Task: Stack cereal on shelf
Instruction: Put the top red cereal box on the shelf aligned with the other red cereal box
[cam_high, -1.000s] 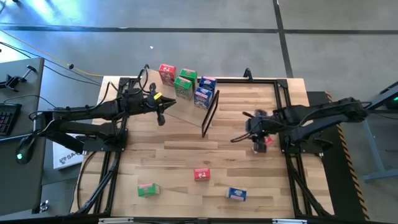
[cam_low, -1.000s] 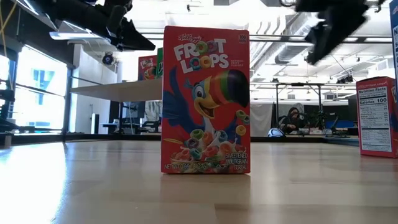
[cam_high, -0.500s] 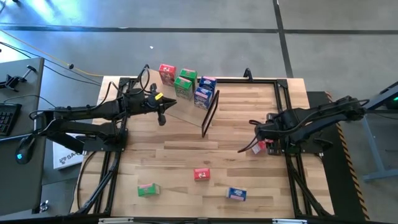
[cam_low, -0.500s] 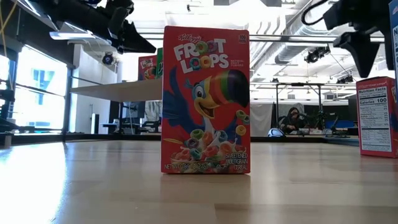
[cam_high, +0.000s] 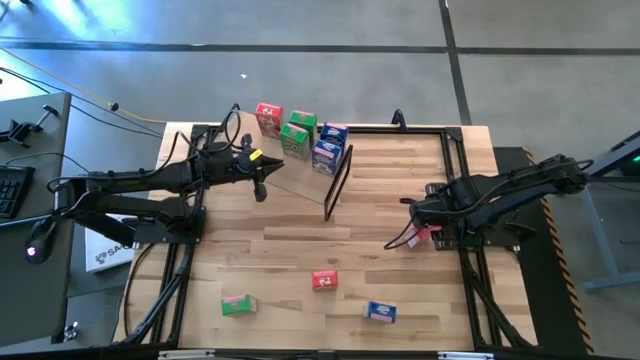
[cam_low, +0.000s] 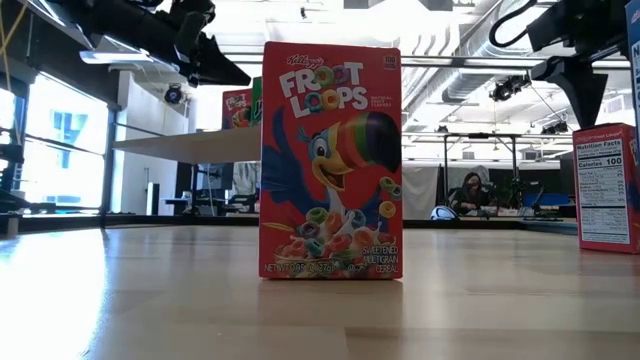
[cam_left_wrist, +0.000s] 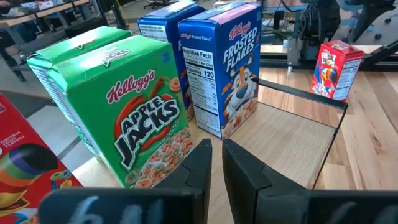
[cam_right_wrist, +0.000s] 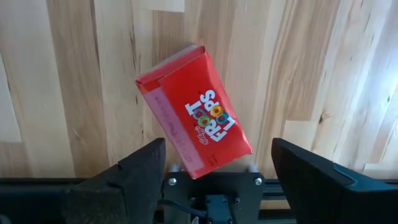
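Observation:
The plywood shelf (cam_high: 300, 185) with its black frame end (cam_high: 338, 180) stands at the far left of the table. Several cereal boxes stand on it: red (cam_high: 268, 118), green (cam_left_wrist: 134, 124) and blue (cam_left_wrist: 224, 74). My left gripper (cam_high: 262, 182) hovers shut and empty over the shelf, just in front of the green boxes. My right gripper (cam_right_wrist: 217, 171) is open above a red box (cam_right_wrist: 194, 112) that stands on the table at the right (cam_high: 433, 234). Its fingers stand on either side of the box without touching it.
Three more boxes are on the near part of the table: red (cam_high: 324, 280), standing upright in the low view (cam_low: 330, 160), green (cam_high: 238, 304) and blue (cam_high: 380, 312). The black table frame (cam_right_wrist: 205, 186) runs right beside the right gripper's red box.
My right gripper has gone toward the table's right edge and come over the red box at the right. Its fingers stand open. The boxes and my left gripper have kept still.

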